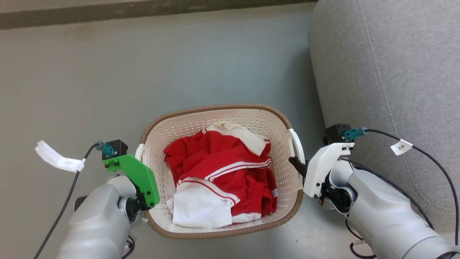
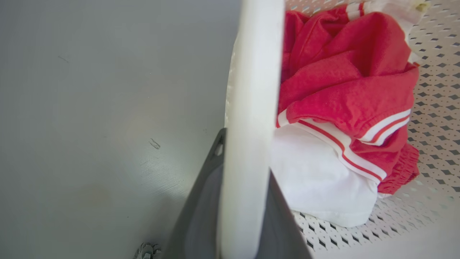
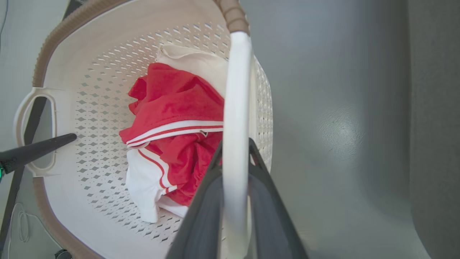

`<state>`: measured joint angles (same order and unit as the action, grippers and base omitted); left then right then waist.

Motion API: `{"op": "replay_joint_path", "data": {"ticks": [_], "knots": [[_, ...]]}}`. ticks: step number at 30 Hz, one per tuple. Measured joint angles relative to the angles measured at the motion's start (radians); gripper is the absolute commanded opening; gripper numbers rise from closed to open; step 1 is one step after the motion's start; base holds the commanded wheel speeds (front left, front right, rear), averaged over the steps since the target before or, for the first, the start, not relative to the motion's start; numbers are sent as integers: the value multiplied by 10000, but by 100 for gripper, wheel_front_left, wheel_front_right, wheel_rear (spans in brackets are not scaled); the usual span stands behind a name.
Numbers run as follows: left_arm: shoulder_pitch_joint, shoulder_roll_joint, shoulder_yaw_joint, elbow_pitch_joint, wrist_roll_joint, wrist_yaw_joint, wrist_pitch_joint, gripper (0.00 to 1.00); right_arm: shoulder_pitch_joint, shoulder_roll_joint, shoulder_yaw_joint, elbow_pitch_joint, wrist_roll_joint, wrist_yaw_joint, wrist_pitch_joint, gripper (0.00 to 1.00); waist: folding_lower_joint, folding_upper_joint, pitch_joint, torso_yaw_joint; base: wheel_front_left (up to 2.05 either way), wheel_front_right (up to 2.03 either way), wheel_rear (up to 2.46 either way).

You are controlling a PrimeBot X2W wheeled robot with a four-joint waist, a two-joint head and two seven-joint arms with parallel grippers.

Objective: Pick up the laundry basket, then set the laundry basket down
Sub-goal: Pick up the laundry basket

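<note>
The basket [image 1: 230, 108] sits between the two arms on the grey floor [image 1: 143, 64], in the near middle of the head view. Whether it rests on the floor or hangs just above it, I cannot tell. A grey sofa [image 1: 388, 72] stands just right of it. Red-and-white clothes [image 1: 219, 176] lie crumpled inside.

The left gripper [image 2: 244, 162] is at the basket's left side. In the left wrist view its two dark fingers [image 2: 201, 216] press against either side of the white left handle [image 2: 251, 90], clamped on it.

The right gripper [image 3: 235, 151] is at the right side. Its fingers [image 3: 205, 201] close tight around the white right handle [image 3: 235, 90], with the brown rim [image 3: 233, 14] just beyond. In the head view one dark fingertip [image 1: 296, 163] pokes in at that handle.

Each wrist cable carries a white tag [image 1: 57, 158].
</note>
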<state>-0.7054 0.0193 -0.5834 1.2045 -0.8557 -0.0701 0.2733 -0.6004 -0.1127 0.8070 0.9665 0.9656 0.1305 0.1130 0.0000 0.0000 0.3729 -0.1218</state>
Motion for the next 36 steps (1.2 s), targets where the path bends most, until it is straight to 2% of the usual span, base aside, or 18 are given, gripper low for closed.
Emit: {"op": "replay_joint_path", "data": {"ticks": [21,36], "knots": [[1026,-52,-107,326,-581,-15,924,0,850,94,347,449,1007,4,1313,0,0,0,-1963,-262,0,0,0],[1537,-90,-144,428,-1032,-17,1421,0,1007,155,541,865,1227,12,1931,0,0,0,-3146,-401,0,0,0]]}}
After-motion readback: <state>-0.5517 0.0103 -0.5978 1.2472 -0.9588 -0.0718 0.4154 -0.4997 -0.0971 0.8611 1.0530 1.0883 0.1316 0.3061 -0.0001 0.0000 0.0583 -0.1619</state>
